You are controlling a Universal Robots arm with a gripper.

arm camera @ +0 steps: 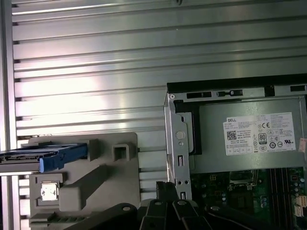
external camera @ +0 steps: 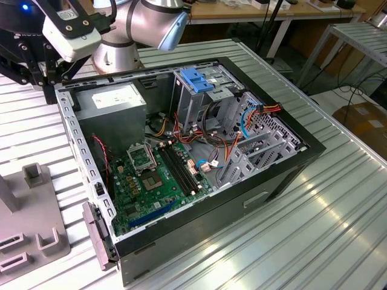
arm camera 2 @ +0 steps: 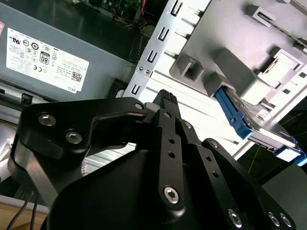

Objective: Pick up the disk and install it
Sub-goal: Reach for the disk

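The disk [arm camera 2: 261, 127] stands on edge in a slot of a grey fixture [arm camera 2: 230, 43], showing a blue side rail and a metal face. In the first wrist view the disk [arm camera: 45, 157] pokes out over the same fixture [arm camera: 103, 177]. My gripper [arm camera 2: 165, 98] is black and shut with nothing between its fingers. It hangs above the table beside the computer case's corner, apart from the disk. In the exterior view the gripper [external camera: 46, 84] is at the far left, behind the case's back corner.
An open computer case [external camera: 290, 163] lies on the slatted metal table [external camera: 338, 229]. Inside are a grey power supply box [external camera: 112, 99], a green motherboard [external camera: 157, 175], loose cables and a metal drive cage with a blue tab [external camera: 196, 78]. The grey fixture [external camera: 30, 232] sits at the exterior view's lower left.
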